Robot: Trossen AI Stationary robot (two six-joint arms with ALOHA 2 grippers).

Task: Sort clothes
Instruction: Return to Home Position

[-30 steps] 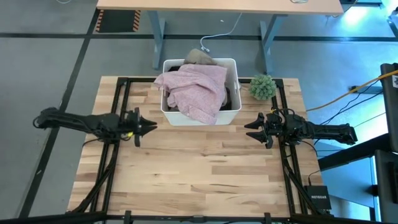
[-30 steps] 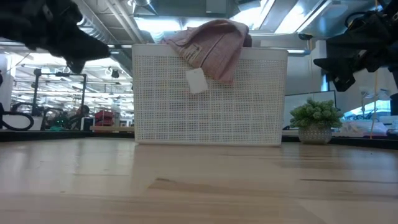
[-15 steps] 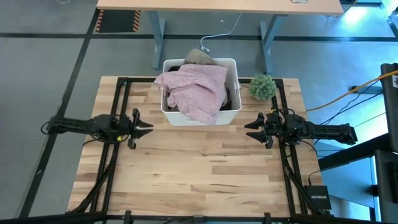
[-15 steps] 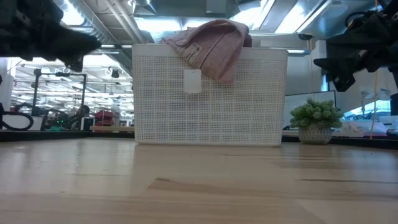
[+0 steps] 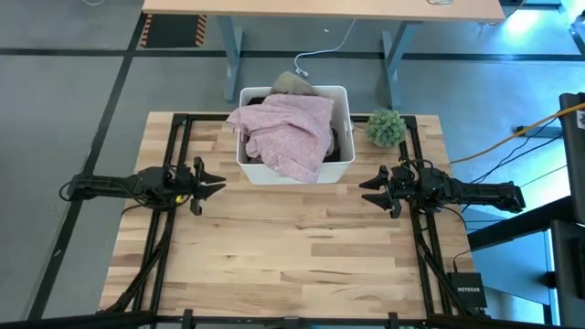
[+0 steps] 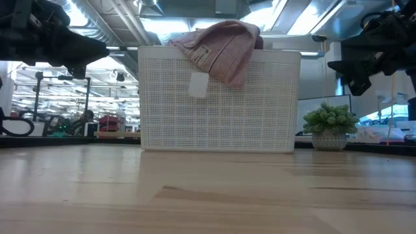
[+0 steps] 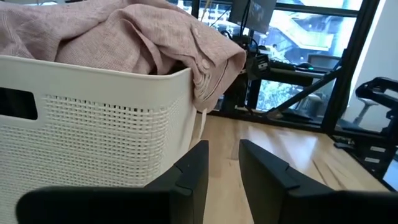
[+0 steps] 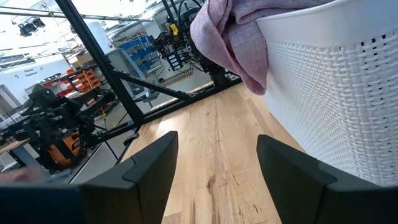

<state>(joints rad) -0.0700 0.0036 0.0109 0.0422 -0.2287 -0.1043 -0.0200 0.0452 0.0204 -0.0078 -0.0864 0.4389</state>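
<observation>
A mottled pink garment [image 5: 283, 132] lies heaped on top in the white bin [image 5: 297, 171] and hangs over the bin's near rim [image 6: 224, 42]. A khaki-beige garment [image 5: 294, 84] shows at the bin's far edge. A dark garment [image 5: 341, 137] shows at the bin's right side. My left gripper [image 5: 222, 184] hovers left of the bin, fingers a narrow gap apart [image 7: 224, 152], empty. My right gripper [image 5: 363, 192] hovers right of the bin, open [image 8: 217, 143], empty. Both grippers point toward each other.
The bin stands at the table's far middle. A small green plant [image 5: 386, 126] stands just right of it, close behind my right gripper. A white tag [image 6: 198, 84] hangs from the pink garment down the bin's near wall. Bare wood lies on the near half [image 5: 292, 256].
My left gripper has drawn back a little toward the table's left edge. The white tag on the pink garment has swung slightly sideways. My right arm and the clothes have kept still.
</observation>
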